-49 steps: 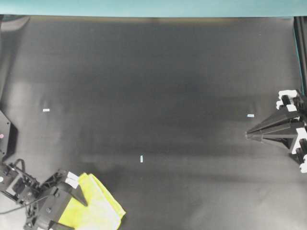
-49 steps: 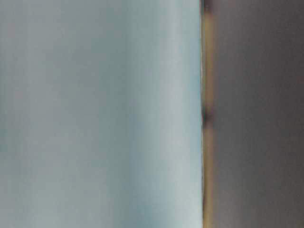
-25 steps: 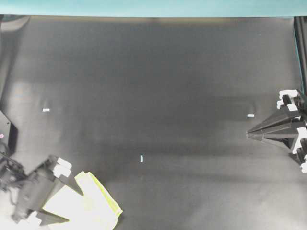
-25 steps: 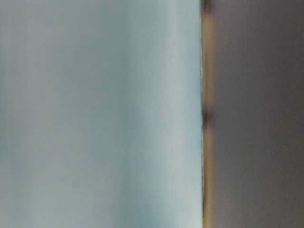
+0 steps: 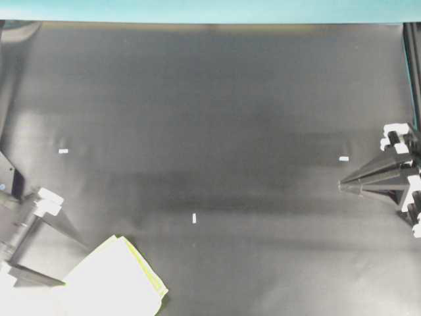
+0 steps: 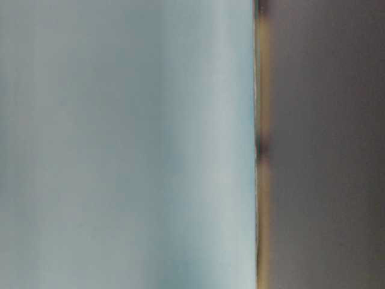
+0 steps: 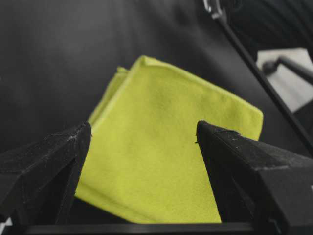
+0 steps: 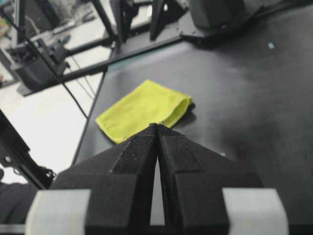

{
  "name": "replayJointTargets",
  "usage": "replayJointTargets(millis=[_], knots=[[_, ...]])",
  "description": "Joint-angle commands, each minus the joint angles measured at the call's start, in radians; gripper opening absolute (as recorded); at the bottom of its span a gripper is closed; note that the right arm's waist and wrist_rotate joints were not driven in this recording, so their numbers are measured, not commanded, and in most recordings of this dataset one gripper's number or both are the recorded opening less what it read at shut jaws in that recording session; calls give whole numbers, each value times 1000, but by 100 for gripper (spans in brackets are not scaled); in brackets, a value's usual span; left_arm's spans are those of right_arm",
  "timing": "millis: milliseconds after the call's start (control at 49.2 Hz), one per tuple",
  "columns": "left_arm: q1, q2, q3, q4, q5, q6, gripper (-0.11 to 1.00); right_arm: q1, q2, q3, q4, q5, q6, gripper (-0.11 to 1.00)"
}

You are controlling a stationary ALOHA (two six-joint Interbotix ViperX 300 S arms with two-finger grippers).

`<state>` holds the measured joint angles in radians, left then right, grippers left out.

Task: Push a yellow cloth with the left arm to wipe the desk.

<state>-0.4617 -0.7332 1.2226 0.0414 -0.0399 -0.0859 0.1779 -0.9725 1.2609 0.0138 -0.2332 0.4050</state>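
The yellow cloth (image 5: pixel 115 282) lies folded flat on the black desk (image 5: pixel 210 118) at the near left corner, washed out pale in the overhead view. My left gripper (image 5: pixel 74 263) is open and empty just left of the cloth, raised well above the desk. In the left wrist view the cloth (image 7: pixel 166 152) shows between and beyond the spread fingers of the left gripper (image 7: pixel 143 126). My right gripper (image 5: pixel 341 186) is shut and empty at the right edge, far from the cloth (image 8: pixel 144 110); its tips meet in the right wrist view (image 8: pixel 157 125).
A teal strip (image 5: pixel 210 10) runs along the far edge. Small white tape marks (image 5: pixel 194 218) dot the desk. The cloth lies close to the desk's near-left edge (image 8: pixel 90 122), with metal frame posts beyond. The table-level view is a blur.
My left gripper has drawn back to the left off the cloth and risen, its fingers still spread wide. The cloth has stayed about where it was. The right arm has not moved.
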Motion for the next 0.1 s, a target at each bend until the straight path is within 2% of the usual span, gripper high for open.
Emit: replayJointTargets(millis=[0,81], knots=[[11,-66,-3,3,31,3,84,0,3,-2,2,-6,0,-1],[12,-114,-2,3,60,3,84,0,0,-2,2,-5,0,-1]])
